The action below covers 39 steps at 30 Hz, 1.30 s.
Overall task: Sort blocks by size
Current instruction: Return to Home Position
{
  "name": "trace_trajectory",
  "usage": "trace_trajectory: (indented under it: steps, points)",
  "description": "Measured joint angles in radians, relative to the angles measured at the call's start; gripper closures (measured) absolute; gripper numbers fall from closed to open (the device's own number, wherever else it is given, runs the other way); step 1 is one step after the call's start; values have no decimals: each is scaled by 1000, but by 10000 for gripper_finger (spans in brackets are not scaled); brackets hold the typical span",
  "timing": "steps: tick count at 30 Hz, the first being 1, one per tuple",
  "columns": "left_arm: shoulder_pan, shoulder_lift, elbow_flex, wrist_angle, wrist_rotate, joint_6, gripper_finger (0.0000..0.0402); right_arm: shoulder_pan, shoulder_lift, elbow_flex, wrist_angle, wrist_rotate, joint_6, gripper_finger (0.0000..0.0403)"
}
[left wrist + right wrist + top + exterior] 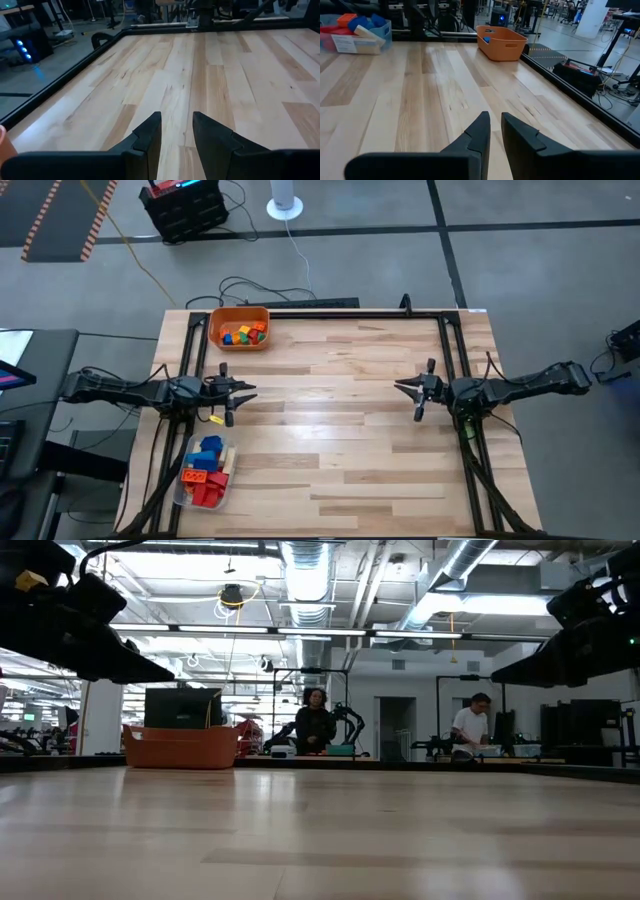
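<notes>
Several small blocks (243, 333) in red, orange, yellow, blue and green lie in the orange bin (262, 315) at the table's far left. Larger red, blue and tan blocks (205, 470) lie in the clear tub (178, 485) at the near left; this tub also shows in the right wrist view (355, 42). My left gripper (250, 390) hovers at the table's left side between bin and tub, its fingers (150, 130) a little apart and empty. My right gripper (398, 387) hovers at the right, facing it, its fingers (480, 127) narrowly apart and empty.
A black frame (350, 312) runs along the table's far, left and right edges. Bare wood (330, 430) lies between the two grippers. In the low view people (315, 725) stand at benches in the room beyond the table.
</notes>
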State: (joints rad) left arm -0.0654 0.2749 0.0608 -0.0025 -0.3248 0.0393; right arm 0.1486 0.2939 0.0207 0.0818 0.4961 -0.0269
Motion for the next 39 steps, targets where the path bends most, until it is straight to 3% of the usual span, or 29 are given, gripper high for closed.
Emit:
trace_trajectory:
  steps: [39]
  points:
    - [0,0,-2,-6,0,4,297,0,0,2,0,-1,0,317]
